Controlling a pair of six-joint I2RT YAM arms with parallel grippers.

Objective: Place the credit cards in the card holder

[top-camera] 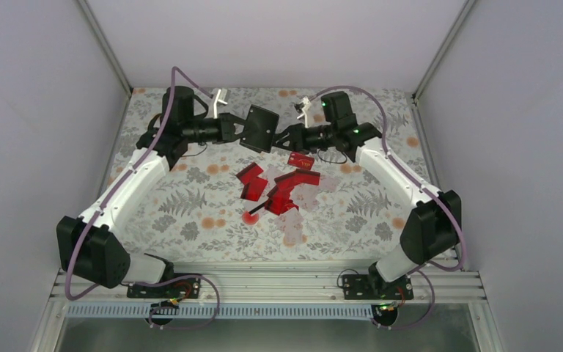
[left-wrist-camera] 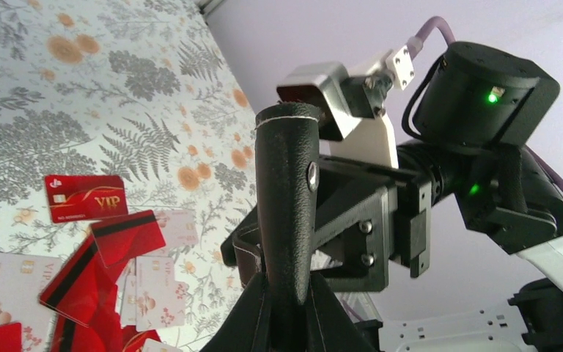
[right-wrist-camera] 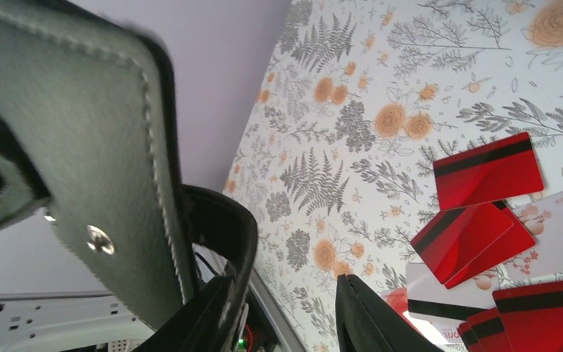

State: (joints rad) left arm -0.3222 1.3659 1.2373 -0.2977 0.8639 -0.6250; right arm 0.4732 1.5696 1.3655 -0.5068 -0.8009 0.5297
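Note:
The black card holder (top-camera: pixel 262 128) hangs in the air above the back of the table, with my left gripper (top-camera: pixel 245 130) shut on one edge of it. In the left wrist view the card holder (left-wrist-camera: pixel 286 183) stands edge-on, rising out of the left gripper (left-wrist-camera: pixel 290 297). My right gripper (top-camera: pixel 283 139) faces it from the right with its jaws apart. In the right wrist view the right gripper (right-wrist-camera: pixel 282 312) is open, its left finger beside the curved flap of the card holder (right-wrist-camera: pixel 81 132). Several red credit cards (top-camera: pixel 275 189) lie in a heap on the table, one apart (top-camera: pixel 300 158); some credit cards (right-wrist-camera: pixel 487 170) show black stripes.
Pale floral-printed cards (top-camera: pixel 293 220) lie mixed with the red ones on the patterned tabletop. A red round spot (top-camera: pixel 250 216) sits in front of the heap. Enclosure walls close in the left, right and back. The right arm's wrist (left-wrist-camera: pixel 484 95) is close to the right of the holder.

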